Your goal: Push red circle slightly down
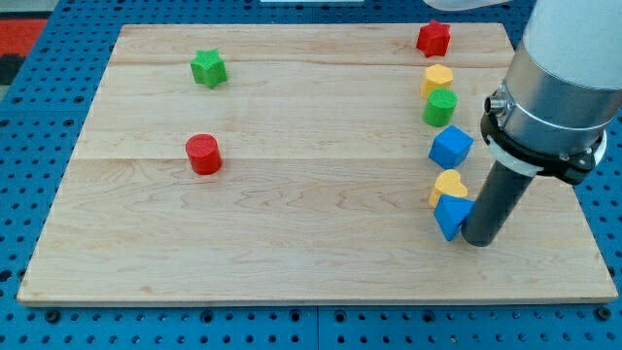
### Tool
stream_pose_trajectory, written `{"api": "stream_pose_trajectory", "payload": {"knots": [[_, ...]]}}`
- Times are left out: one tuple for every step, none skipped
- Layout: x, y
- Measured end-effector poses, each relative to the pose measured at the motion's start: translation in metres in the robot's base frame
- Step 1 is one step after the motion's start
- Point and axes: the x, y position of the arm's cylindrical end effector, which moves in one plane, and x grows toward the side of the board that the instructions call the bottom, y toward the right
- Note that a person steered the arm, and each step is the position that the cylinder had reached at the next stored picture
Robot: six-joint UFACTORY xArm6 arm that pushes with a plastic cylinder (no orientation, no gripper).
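Observation:
The red circle (204, 155) stands on the wooden board (292, 233) at the view's left of centre. My tip (478, 240) rests on the board at the view's lower right, far from the red circle. It touches the right side of a blue block (450, 216), which sits just below a yellow heart (448, 185).
A green star (208, 69) lies at the upper left. Down the right side stand a red star (433, 39), a yellow hexagon (437, 78), a green cylinder (440, 107) and a blue cube (451, 147). The arm's grey housing (559, 87) hangs over the right edge.

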Motion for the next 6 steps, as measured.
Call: {"api": "stream_pose_trajectory", "payload": {"knots": [[0.032, 0.009], [0.069, -0.001], [0.068, -0.076], [0.036, -0.182], [-0.006, -0.274], [-0.053, -0.356]]}}
